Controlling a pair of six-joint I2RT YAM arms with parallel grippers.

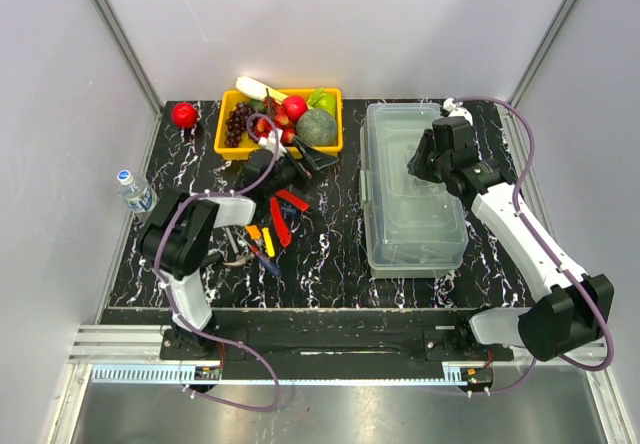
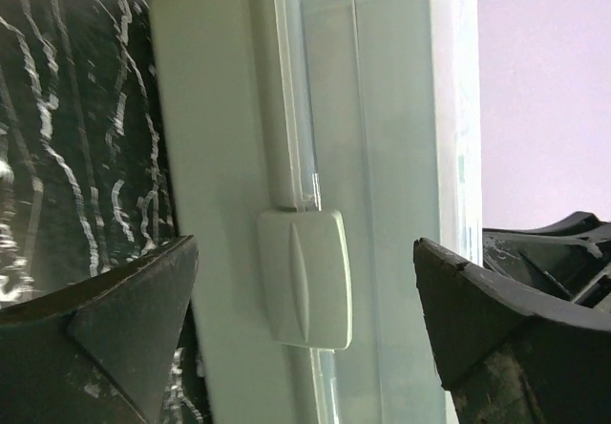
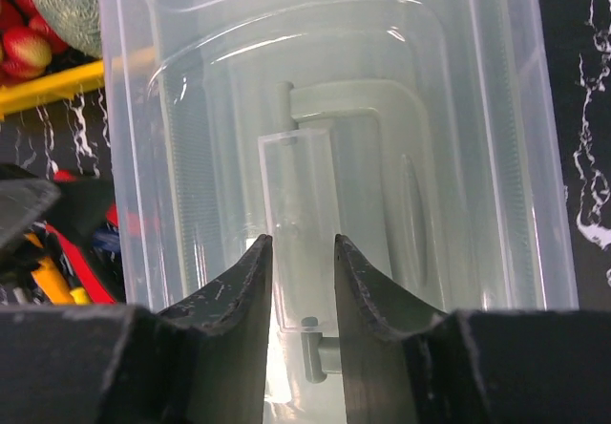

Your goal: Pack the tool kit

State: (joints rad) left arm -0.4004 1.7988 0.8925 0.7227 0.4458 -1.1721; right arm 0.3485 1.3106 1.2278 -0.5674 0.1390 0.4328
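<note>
"Top external view first: where's the toolbox [image 1: 415, 189]?"

"On the right half of the tabletop [image 1: 330, 254], lid down, long side running away from the arms. The right arm reaches over its lid."

"And the right gripper [image 3: 304, 247]?"

"The right wrist view has its fingers a narrow gap apart, straddling the clear handle [image 3: 298, 190] on the lid. The handle runs down into that gap. I cannot tell whether the fingers are pressing it or just beside it."

"Left side?"

"The left gripper [image 2: 305, 244] is spread wide and empty. It faces the toolbox's left wall, and the latch [image 2: 305, 276] shows between the two fingers, beyond them, not touched."

"The hand tools [image 1: 272, 226]?"

"Red and yellow handles lie loose on the tabletop, left of the toolbox, beside the left arm, near the yellow fruit tray [image 1: 222, 136]"
</note>
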